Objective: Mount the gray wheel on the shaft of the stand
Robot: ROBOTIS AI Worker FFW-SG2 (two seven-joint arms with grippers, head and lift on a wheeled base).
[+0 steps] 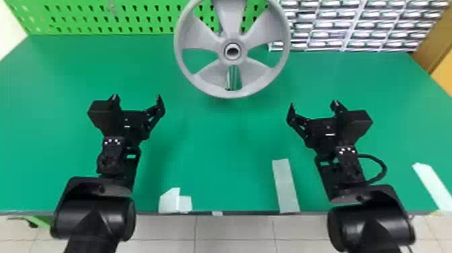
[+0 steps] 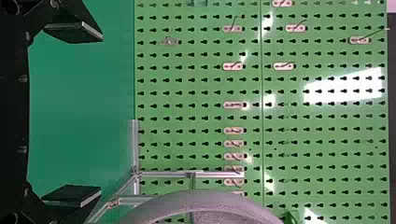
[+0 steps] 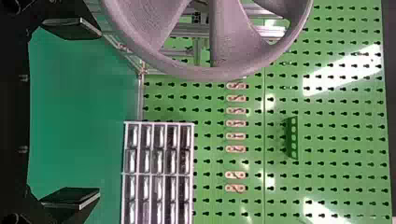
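Upright at the top centre of the head view is the gray wheel [image 1: 230, 16], its hub facing the camera. Neither gripper touches it. My left gripper [image 1: 137, 97] is open and empty, low on the wheel's left; my right gripper [image 1: 313, 103] is likewise open and empty on its right. The left wrist view has the left gripper [image 2: 100, 114] spread wide, with part of the wheel [image 2: 187, 199] and metal bars of the stand [image 2: 212, 174] beyond. From the right wrist, the open right gripper [image 3: 99, 112] and the wheel [image 3: 226, 46] in front of the stand's bars [image 3: 273, 31] are visible. Whether the shaft fills the hub, I cannot tell.
A green table [image 1: 222, 144] lies below both arms, with pale tape strips [image 1: 286, 186] near its front edge. Behind it rise a green pegboard [image 1: 101, 20] with small hooks and, at the back right, a rack of small drawers [image 1: 336, 24].
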